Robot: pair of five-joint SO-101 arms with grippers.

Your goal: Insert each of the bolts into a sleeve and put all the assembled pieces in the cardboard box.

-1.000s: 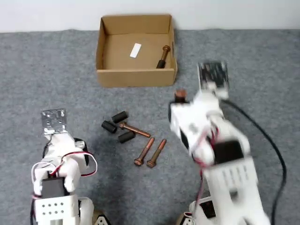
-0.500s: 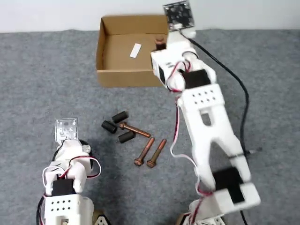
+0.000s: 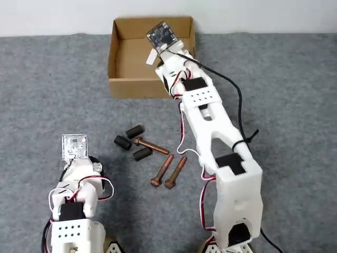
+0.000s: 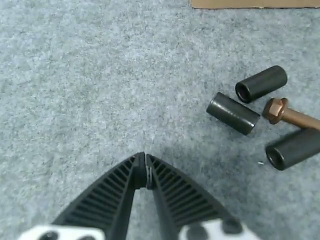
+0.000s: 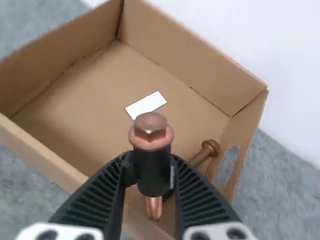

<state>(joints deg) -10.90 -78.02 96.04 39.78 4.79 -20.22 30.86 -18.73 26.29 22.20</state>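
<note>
Hanging over the cardboard box (image 5: 190,65), an assembled piece (image 5: 151,155) (a bolt pushed through a black sleeve) is clamped between the jaws of the right gripper (image 5: 148,170). A second assembled piece (image 5: 204,151) is seen lying inside. Three loose sleeves (image 4: 233,113) and three bolts (image 3: 162,169) are left on the carpet (image 3: 274,105); the left gripper (image 4: 145,172) is pressed together, empty.

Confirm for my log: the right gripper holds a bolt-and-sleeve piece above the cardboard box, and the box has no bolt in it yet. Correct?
Not quite. The right gripper does hold a bolt-and-sleeve piece above the cardboard box, but a bolt already lies inside the box near its corner, as the right wrist view shows.
</note>
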